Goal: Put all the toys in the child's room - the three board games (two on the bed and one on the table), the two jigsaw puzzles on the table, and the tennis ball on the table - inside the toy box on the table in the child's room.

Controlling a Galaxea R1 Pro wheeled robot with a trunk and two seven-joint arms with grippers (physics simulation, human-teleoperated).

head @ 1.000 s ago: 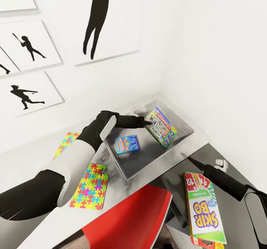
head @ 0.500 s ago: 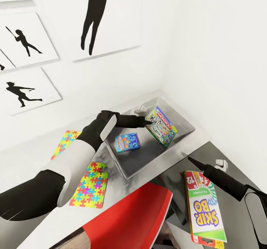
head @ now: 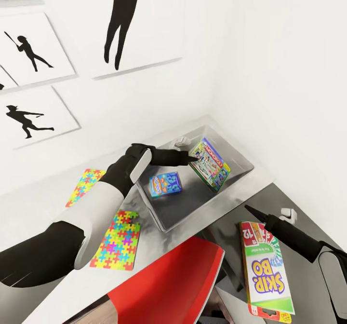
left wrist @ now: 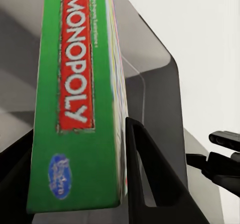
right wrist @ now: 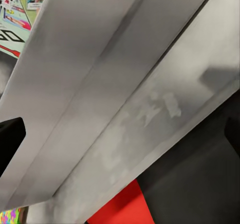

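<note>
My left gripper is shut on the edge of the Monopoly board game, holding it tilted over the toy box. The left wrist view has the green box side clamped between dark fingers. A small blue board game lies inside the toy box. The SKIP-BO board game lies below my right arm. My right gripper points at the toy box's front wall, its fingers wide apart, open. Two jigsaw puzzles lie on the table. The tennis ball is out of view.
A red chair stands against the table's front edge, under my arms. White walls with black baseball silhouettes close in behind and to the right of the table.
The whole picture has shifted slightly, so the camera has moved. Both arms and the boxes stand as before.
</note>
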